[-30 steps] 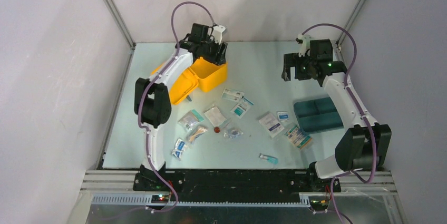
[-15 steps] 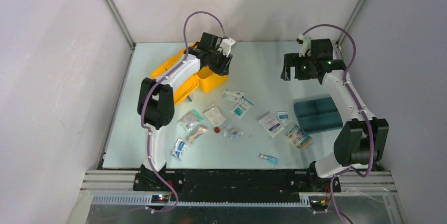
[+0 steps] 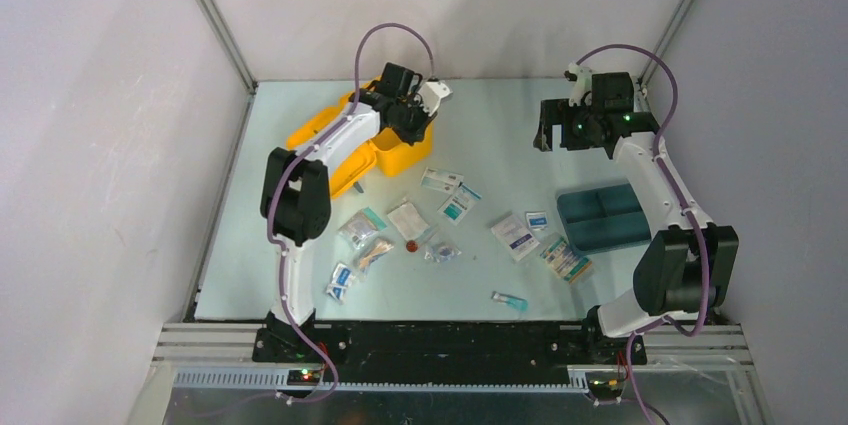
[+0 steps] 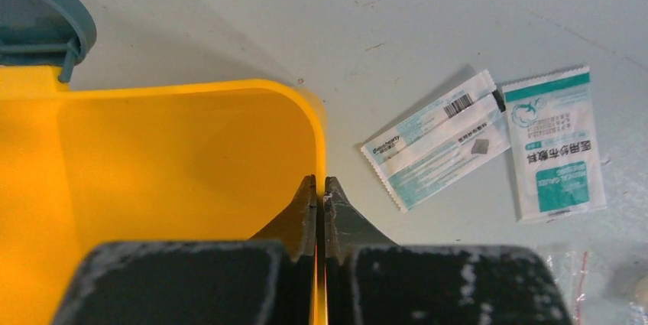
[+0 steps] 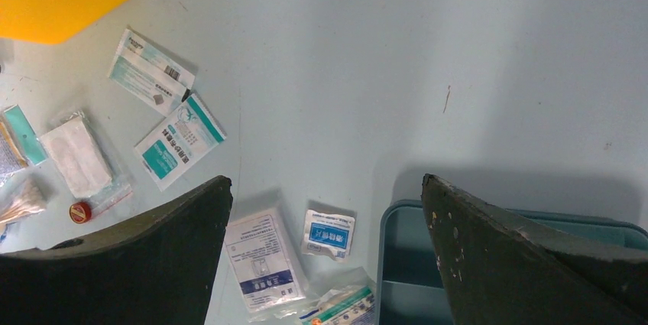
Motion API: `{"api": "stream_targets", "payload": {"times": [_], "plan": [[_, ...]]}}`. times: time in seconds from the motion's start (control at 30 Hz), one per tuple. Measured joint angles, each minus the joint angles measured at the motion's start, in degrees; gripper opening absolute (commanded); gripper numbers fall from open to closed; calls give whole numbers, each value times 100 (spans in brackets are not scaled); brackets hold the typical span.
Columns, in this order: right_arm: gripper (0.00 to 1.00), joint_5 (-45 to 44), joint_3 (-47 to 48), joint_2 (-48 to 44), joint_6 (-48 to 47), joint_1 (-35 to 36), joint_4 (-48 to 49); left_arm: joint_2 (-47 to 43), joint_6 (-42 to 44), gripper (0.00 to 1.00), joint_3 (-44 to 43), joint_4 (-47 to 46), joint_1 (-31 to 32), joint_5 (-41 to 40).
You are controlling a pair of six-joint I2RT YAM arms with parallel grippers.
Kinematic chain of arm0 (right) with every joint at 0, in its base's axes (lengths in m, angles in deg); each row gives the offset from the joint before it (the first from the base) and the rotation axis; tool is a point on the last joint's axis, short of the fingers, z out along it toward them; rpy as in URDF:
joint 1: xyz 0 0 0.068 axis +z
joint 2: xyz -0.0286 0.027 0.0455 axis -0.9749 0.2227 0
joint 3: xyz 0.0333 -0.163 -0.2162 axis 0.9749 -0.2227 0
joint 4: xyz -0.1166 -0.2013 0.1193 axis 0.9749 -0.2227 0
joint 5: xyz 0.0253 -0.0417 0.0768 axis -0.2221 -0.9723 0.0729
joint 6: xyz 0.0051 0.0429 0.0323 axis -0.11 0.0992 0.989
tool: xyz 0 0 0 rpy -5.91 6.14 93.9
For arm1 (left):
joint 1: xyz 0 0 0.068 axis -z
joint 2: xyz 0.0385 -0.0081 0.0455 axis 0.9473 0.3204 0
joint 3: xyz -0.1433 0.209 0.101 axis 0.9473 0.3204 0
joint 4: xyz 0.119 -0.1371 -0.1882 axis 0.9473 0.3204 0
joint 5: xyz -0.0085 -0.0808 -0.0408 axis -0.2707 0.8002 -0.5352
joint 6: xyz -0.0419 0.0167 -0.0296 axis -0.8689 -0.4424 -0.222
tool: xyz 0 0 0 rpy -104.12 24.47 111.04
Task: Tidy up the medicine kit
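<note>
We see a pale green table [image 3: 500, 125]. The yellow medicine kit [image 3: 405, 153] sits on it with its lid open. Two white-and-teal sachets [image 3: 441, 181] lie just beside the kit. More small packets [image 3: 515, 236] and a tiny red thing [image 3: 411, 245] lie farther from the kit. A dark teal tray [image 3: 603, 216] lies well apart from the kit.

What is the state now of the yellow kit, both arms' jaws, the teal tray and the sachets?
medicine kit: lid open, no items seen inside.
left gripper: jaws shut on the medicine kit's wall.
right gripper: jaws open, holding nothing.
tray: all compartments look empty.
sachets: lying loose, outside the medicine kit.
</note>
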Motion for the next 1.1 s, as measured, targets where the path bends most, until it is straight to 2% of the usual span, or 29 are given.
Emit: {"api": "stream_targets", "payload": {"times": [0.23, 0.5, 0.73, 1.1], "plan": [[98, 59, 0, 0, 2, -2, -2, -15, 785, 0, 0, 87, 225, -31], [98, 131, 7, 0, 66, -2, -26, -15, 1587, 0, 61, -76, 1064, -66], [98, 223, -63, -79, 44, -127, -264, 11, 1471, 0, 59, -289, 1519, 61], [98, 321, -455, -485, 44, -317, -332, 9, 876, 0, 350, -1093, 1622, 203]]}}
